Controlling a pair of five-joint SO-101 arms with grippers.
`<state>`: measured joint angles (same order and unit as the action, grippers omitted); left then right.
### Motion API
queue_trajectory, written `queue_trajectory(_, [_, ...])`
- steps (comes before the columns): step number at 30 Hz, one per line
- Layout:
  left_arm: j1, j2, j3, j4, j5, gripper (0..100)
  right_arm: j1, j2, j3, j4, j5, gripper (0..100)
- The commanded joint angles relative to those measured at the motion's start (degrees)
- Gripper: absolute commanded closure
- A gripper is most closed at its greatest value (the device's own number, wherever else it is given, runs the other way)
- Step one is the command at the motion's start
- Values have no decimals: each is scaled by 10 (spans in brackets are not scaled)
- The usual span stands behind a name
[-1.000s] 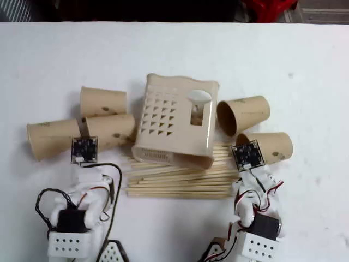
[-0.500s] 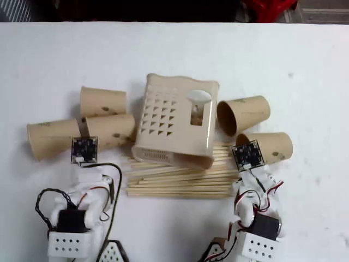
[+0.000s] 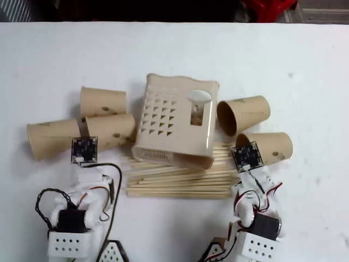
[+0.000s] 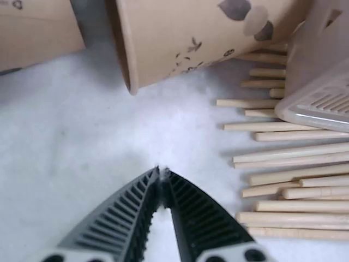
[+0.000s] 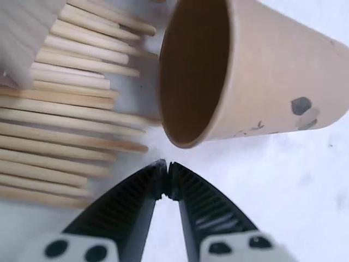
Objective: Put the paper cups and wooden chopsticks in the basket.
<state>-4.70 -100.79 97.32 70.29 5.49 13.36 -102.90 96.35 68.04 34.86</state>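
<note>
1. Paper cup (image 5: 256, 82) on its side just ahead of right pincer (image 5: 166, 170), tips together, empty.
2. Left pincer (image 4: 162, 173) tips together; second cup (image 4: 185, 33) ahead, cut off.
3. Basket (image 3: 163, 112) overlies chopsticks (image 3: 180, 185), hiding ends.

Setting: this reads as a robotics lab bench or workshop, not a home.

Evidence:
- Plain white table (image 3: 174, 54).
- My left arm (image 3: 73, 215) and right arm (image 3: 256, 224) sit side by side at its near edge, with bare circuit boards (image 3: 84, 149) and loose wires (image 3: 37, 206) exposed.
- Paper cups (image 3: 103, 101) and chopsticks (image 3: 180, 183) lie scattered on the table.
- Past the far edge: dark clutter and something red (image 3: 270, 8).
</note>
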Motion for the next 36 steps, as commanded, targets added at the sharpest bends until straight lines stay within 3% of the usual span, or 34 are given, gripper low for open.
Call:
queue_trajectory(1, [-4, -6, -1, 4, 4, 967, 3, -4, -7, -68, 0, 978])
queue_trajectory(8, [-3, -6, -1, 4, 4, 967, 11, -1, -192, -75, -4, 978])
queue_trajectory(14, [-3, -6, -1, 4, 4, 967, -1, 82, -331, -76, -79, 978])
queue_trajectory(24, [-4, -6, -1, 4, 4, 967, -138, 543, -665, -65, -166, 975])
queue_trajectory(31, [-4, -6, -1, 4, 4, 967, -231, 851, -888, 7, -171, 811])
queue_trajectory(36, [-4, -6, -1, 4, 4, 967, -236, 997, -993, 18, -172, 800])
